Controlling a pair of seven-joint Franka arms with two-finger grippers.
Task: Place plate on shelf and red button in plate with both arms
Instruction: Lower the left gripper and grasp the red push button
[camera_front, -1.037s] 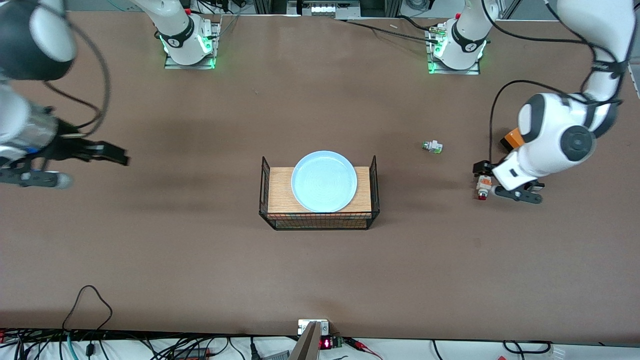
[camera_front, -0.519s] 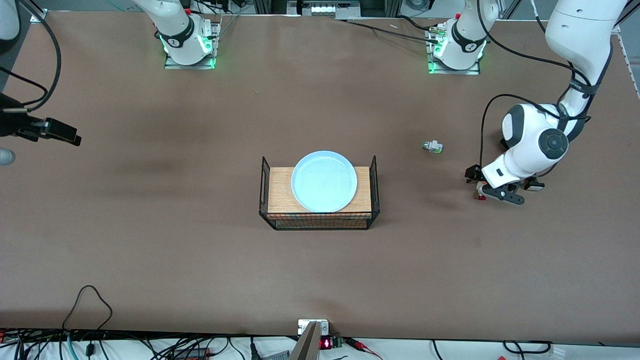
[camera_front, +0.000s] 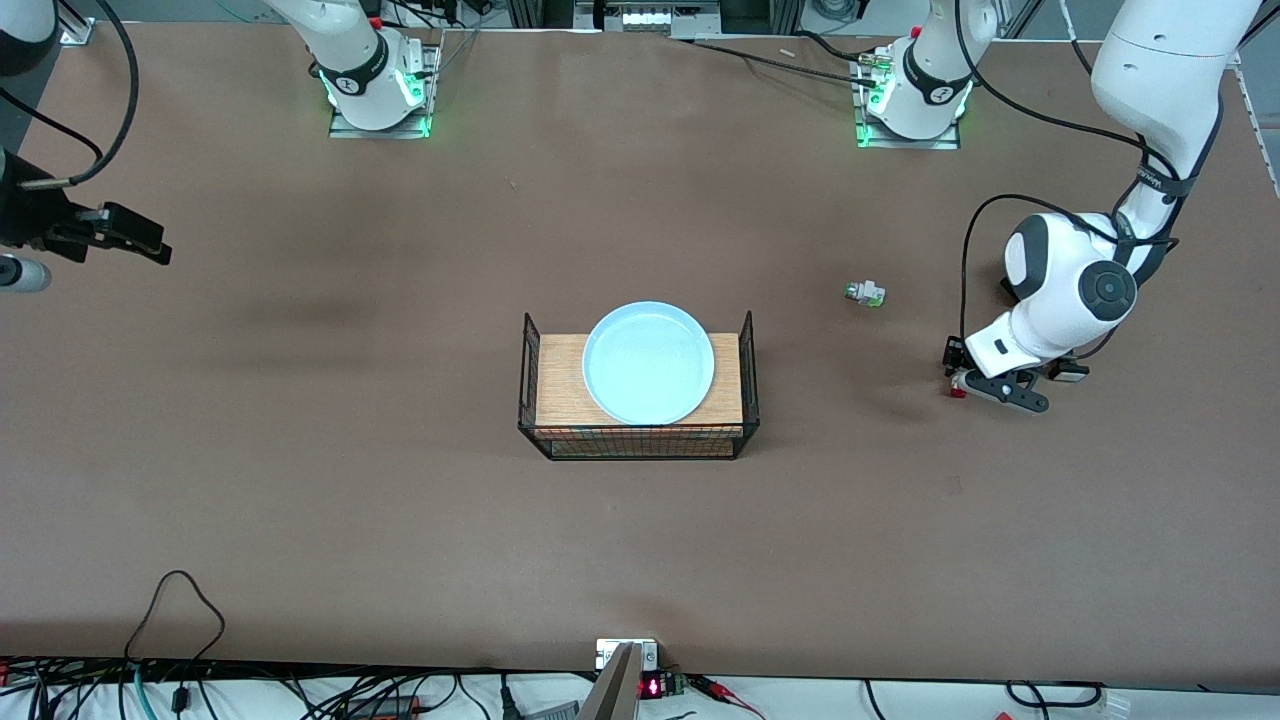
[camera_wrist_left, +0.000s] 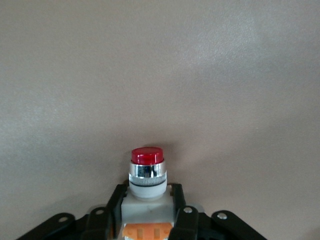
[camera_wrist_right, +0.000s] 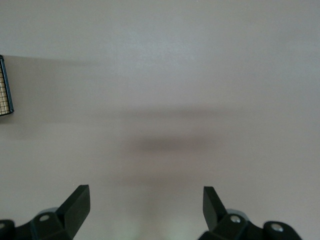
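The pale-blue plate (camera_front: 648, 362) lies on a wooden board in a black wire basket (camera_front: 747, 370) at the table's middle. My left gripper (camera_front: 962, 372) is low over the table toward the left arm's end and is shut on the red button (camera_front: 958, 386). In the left wrist view the gripper (camera_wrist_left: 148, 210) clamps the button's white block (camera_wrist_left: 148, 200) from both sides, and its red tip points away from the wrist. My right gripper (camera_front: 158, 246) is open and empty, up over the right arm's end of the table. Its fingers (camera_wrist_right: 77, 205) stand wide apart over bare table.
A small white part with a green tip (camera_front: 865, 293) lies on the table between the basket and the left arm, farther from the front camera than the left gripper. A corner of the basket (camera_wrist_right: 5, 87) shows at the edge of the right wrist view. Cables run along the table's near edge.
My right gripper has drawn away from the basket toward the right arm's end of the table. My left wrist has shifted a little and settled around the red button.
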